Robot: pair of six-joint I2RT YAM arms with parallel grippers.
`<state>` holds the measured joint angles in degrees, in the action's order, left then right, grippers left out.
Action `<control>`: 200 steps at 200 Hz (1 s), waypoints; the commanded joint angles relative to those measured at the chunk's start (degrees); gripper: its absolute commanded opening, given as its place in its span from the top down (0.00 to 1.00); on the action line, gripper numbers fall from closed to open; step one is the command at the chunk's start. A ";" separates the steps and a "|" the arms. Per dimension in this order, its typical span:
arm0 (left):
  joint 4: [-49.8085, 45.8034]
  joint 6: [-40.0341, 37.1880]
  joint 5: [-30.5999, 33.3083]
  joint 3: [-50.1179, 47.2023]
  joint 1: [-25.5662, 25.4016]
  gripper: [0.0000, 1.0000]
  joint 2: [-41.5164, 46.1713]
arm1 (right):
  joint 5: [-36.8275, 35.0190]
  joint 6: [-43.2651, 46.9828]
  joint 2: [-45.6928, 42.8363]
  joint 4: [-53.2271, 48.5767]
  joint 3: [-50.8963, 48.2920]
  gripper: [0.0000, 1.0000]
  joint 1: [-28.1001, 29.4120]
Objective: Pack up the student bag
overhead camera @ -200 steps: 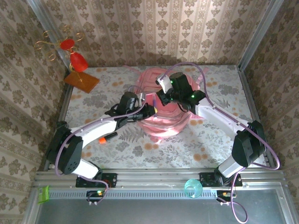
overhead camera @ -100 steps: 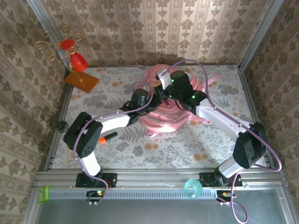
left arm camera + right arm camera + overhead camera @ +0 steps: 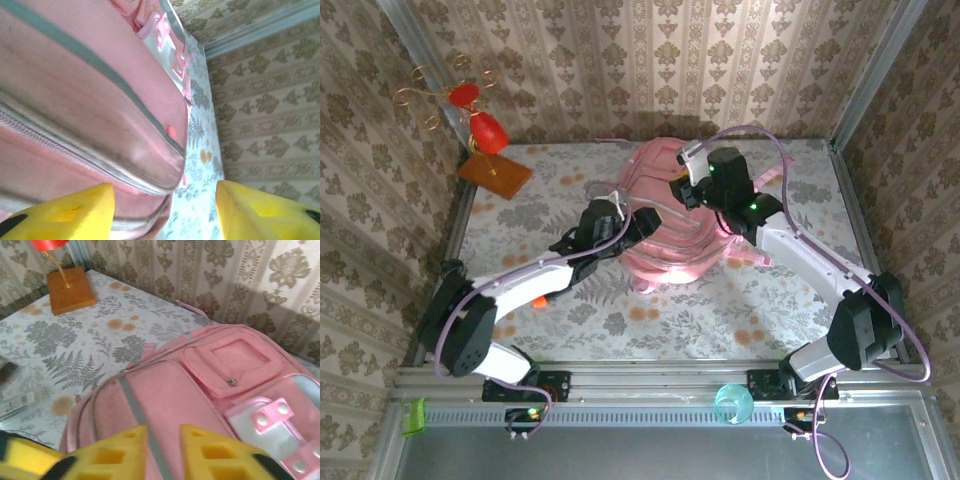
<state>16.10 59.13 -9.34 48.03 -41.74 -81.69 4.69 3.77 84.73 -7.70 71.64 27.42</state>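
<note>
The student bag (image 3: 670, 225) is a large pink backpack lying mid-table, its front pockets and white patches facing up (image 3: 225, 365). My left gripper (image 3: 642, 222) sits at the bag's left side. In the left wrist view its yellow fingers (image 3: 60, 210) stand wide apart, so the left gripper (image 3: 162, 212) is open, with the bag's zippered edge (image 3: 100, 150) close in front and nothing pinched. My right gripper (image 3: 686, 190) hovers over the bag's top. The right gripper (image 3: 164, 447) is open by a narrow gap, with the bag's grey stripe (image 3: 132, 405) showing beneath it.
A wooden block (image 3: 495, 172) with a red wire ornament (image 3: 480, 115) stands at the back left. An orange marker (image 3: 548, 296) lies by the left arm. A teal cup (image 3: 733, 403) and a green item (image 3: 413, 415) sit on the front rail. Walls close in on three sides.
Both grippers went from shut to open and let go of the bag. The right gripper drew back to the right, and the bag settled with its front pockets up.
</note>
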 commanded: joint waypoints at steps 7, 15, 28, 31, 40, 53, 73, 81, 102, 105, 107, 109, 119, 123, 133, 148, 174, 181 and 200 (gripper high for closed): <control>-15.70 -12.75 0.69 -2.41 2.46 0.43 8.57 | 0.82 9.48 -2.31 -4.48 -2.65 0.56 3.04; -19.29 -15.26 1.50 -3.27 3.60 0.42 11.51 | 0.68 11.45 -2.45 -4.09 -3.81 0.47 3.98; -25.95 -19.10 4.15 -4.54 6.02 0.40 16.07 | 0.18 14.20 -2.07 -3.19 -5.90 0.33 5.54; -27.66 -19.95 4.79 -4.80 6.81 0.40 17.05 | -0.11 14.97 -1.75 -3.12 -6.04 0.30 5.95; -32.24 -21.79 6.61 -5.60 9.35 0.39 19.81 | -2.13 17.05 -0.53 -2.87 -6.47 0.25 7.27; -36.95 -24.55 8.04 -7.08 13.47 0.37 23.39 | -6.01 19.73 2.33 -3.36 -5.61 0.23 8.66; -40.01 -26.36 7.58 -9.69 20.46 0.33 27.19 | -10.42 22.96 7.83 -4.90 -2.53 0.20 10.21; -40.15 -26.44 7.11 -10.64 22.26 0.33 27.91 | -12.20 24.07 9.77 -4.92 -1.53 0.20 10.69; -39.87 -26.88 5.84 -12.04 24.88 0.31 27.73 | -15.31 25.91 14.34 -6.04 1.62 0.20 11.34; -39.90 -26.95 5.69 -12.12 25.07 0.31 27.52 | -15.89 25.98 14.92 -5.99 1.96 0.20 11.30; -39.87 -27.01 5.53 -12.16 25.24 0.31 27.39 | -16.28 26.01 15.24 -5.91 2.15 0.20 11.31; -39.88 -27.15 5.45 -12.21 25.40 0.31 27.33 | -16.75 26.07 15.54 -5.74 2.42 0.20 11.33; -39.93 -27.40 5.39 -12.23 25.82 0.31 26.74 | -18.88 26.40 16.68 -4.69 3.15 0.24 11.34; -39.89 -27.45 5.39 -12.26 25.98 0.31 26.54 | -19.29 26.71 17.06 -4.45 3.43 0.25 11.30; -39.96 -27.58 5.39 -12.34 26.31 0.31 26.11 | -19.14 26.95 17.48 -4.08 4.04 0.31 11.19; -40.09 -27.66 5.50 -12.56 26.77 0.30 25.72 | -17.74 26.61 17.55 -3.98 4.68 0.41 10.73; -39.84 -27.83 5.70 -13.64 27.37 0.30 24.94 | -17.17 26.56 18.25 -3.66 5.55 0.60 10.38; -39.99 -27.93 5.65 -13.82 27.58 0.30 24.75 | -17.08 26.49 18.23 -3.79 5.91 0.65 10.30; -41.19 -28.29 5.98 -14.19 28.15 0.29 24.65 | -16.83 26.30 17.47 -4.00 6.40 0.77 10.15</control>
<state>-22.92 32.67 -3.22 34.74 -14.48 -56.69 -10.98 30.02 102.45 -12.05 75.79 38.17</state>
